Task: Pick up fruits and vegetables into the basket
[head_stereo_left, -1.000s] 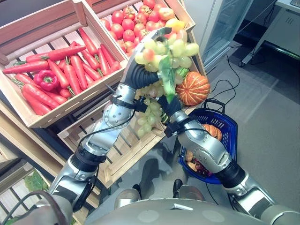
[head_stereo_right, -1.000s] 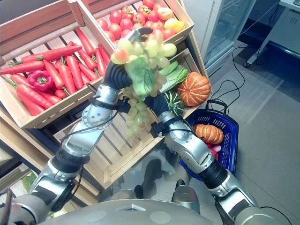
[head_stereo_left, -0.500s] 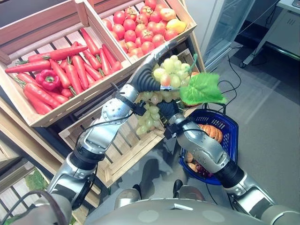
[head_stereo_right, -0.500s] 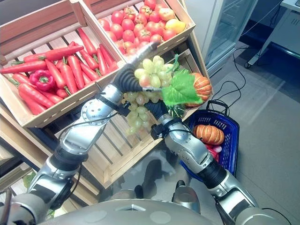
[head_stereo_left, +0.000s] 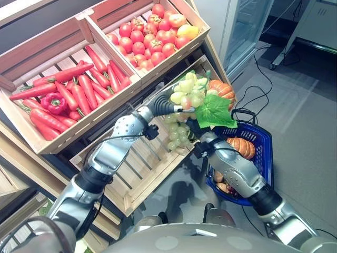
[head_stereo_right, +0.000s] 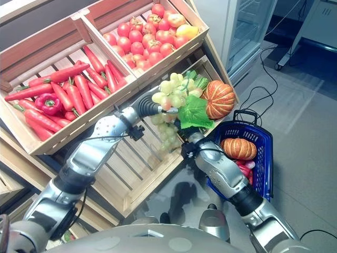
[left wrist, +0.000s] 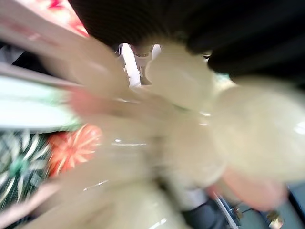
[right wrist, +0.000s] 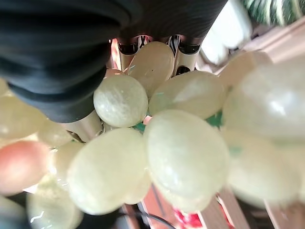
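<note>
Left eye view: grapes aloft in right hand, beside basket. Left hand and right hand buried in bunch; right fingers closed, left finger state cannot tell. You carry bunch over basket, lower slowly, avoid pumpkin inside.

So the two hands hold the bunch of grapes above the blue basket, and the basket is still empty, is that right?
Not quite. The right hand holds the grapes beside the blue basket, and whether the left grips them too cannot be told; but the basket is not empty: the right eye view shows a small pumpkin already inside.
</note>
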